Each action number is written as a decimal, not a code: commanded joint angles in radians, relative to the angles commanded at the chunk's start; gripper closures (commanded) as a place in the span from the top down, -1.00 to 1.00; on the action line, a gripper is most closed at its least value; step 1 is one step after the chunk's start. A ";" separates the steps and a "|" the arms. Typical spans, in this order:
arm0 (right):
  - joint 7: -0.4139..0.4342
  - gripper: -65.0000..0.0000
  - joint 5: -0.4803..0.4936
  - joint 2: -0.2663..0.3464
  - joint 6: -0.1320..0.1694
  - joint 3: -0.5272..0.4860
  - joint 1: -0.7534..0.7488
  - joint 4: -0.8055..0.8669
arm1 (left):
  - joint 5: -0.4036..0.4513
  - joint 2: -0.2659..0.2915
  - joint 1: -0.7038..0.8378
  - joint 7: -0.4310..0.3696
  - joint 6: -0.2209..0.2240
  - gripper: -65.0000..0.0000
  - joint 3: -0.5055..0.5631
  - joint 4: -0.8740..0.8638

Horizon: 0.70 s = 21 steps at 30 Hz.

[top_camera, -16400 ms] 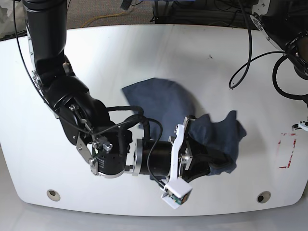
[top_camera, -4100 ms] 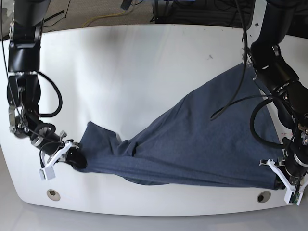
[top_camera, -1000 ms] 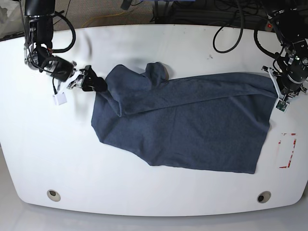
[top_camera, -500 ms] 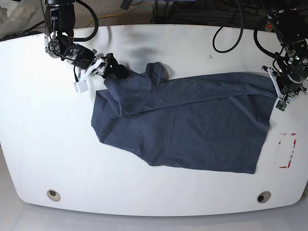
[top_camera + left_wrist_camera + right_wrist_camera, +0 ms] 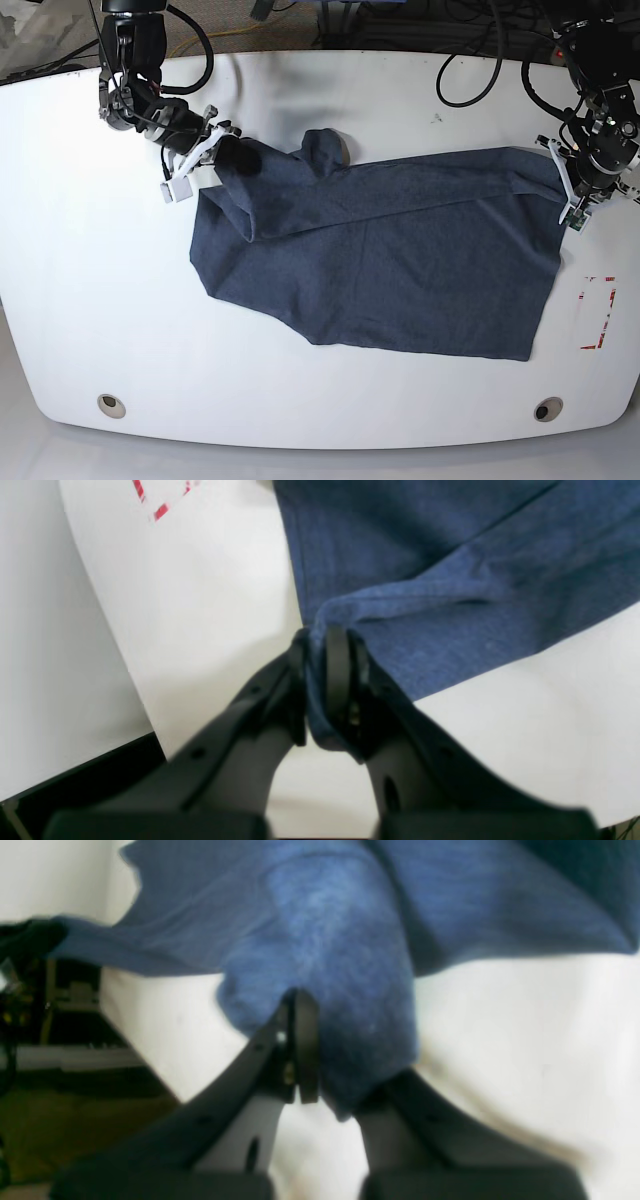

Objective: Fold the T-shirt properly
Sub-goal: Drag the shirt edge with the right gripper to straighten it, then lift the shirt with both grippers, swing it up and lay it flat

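The dark navy T-shirt (image 5: 390,260) lies spread over the middle of the white table (image 5: 330,100), with a bunched fold along its far edge. In the base view my right gripper (image 5: 230,156) is at the shirt's far left corner. The right wrist view shows the right gripper (image 5: 320,1050) shut on a bunch of the T-shirt (image 5: 325,940). My left gripper (image 5: 562,178) is at the far right corner. Close up, the left gripper (image 5: 320,650) is shut, pinching a folded edge of the T-shirt (image 5: 450,580).
A red tape mark (image 5: 597,313) lies near the table's right edge, also visible as the tape mark (image 5: 160,500) in the left wrist view. Two round holes (image 5: 111,405) (image 5: 546,409) sit near the front edge. Cables hang behind the far edge.
Over the last second my right gripper carried the shirt's far left corner rightward and slightly toward the front. The left gripper shifted a little inward. The shirt's body stayed flat.
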 joint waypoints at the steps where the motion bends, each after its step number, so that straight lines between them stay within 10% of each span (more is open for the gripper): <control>1: 0.000 -1.00 0.000 0.000 0.000 0.012 -0.023 0.021 | 0.002 0.000 0.000 0.000 0.000 -1.00 0.006 0.000; 11: -0.002 -1.00 -0.008 0.025 0.000 0.172 -0.199 0.172 | 0.003 0.068 -0.002 -0.021 0.000 -1.00 0.029 0.002; 21: -0.002 -1.00 -0.172 0.098 -0.006 0.189 -0.002 0.163 | 0.003 0.189 -0.150 -0.100 0.073 -1.00 0.127 0.009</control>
